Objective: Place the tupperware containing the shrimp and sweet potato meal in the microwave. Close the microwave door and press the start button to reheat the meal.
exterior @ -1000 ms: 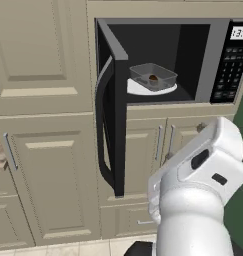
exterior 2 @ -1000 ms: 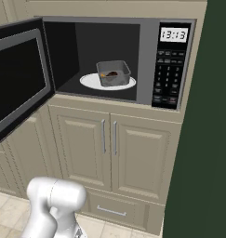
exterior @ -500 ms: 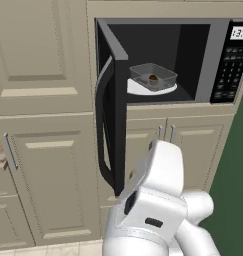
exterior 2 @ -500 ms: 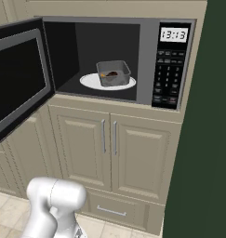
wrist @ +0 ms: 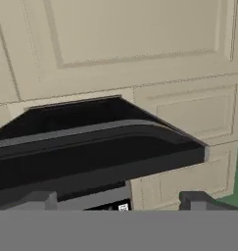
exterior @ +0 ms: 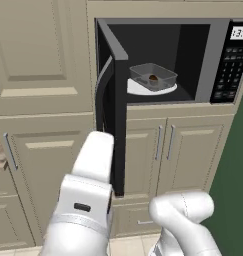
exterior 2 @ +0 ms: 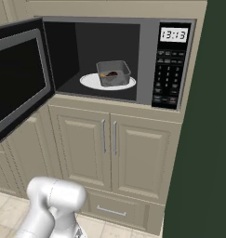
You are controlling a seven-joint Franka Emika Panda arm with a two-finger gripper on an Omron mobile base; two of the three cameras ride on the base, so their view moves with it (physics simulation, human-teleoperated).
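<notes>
Tupperware (exterior 2: 113, 73) sitting on the white plate (exterior 2: 89, 81) inside the microwave (exterior 2: 147, 60). Door (exterior: 110, 120) swung wide (handle (wrist: 91, 133) close ahead). Gripper (wrist: 118, 201) spread apart, holding nothing.

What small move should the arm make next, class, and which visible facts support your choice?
Probably bring the open gripper up against the outer face of the microwave door and push it shut. The tupperware already sits on the white plate inside the microwave, the door stands wide open, and the hand view shows the door's curved handle just ahead of the fingertips.
</notes>
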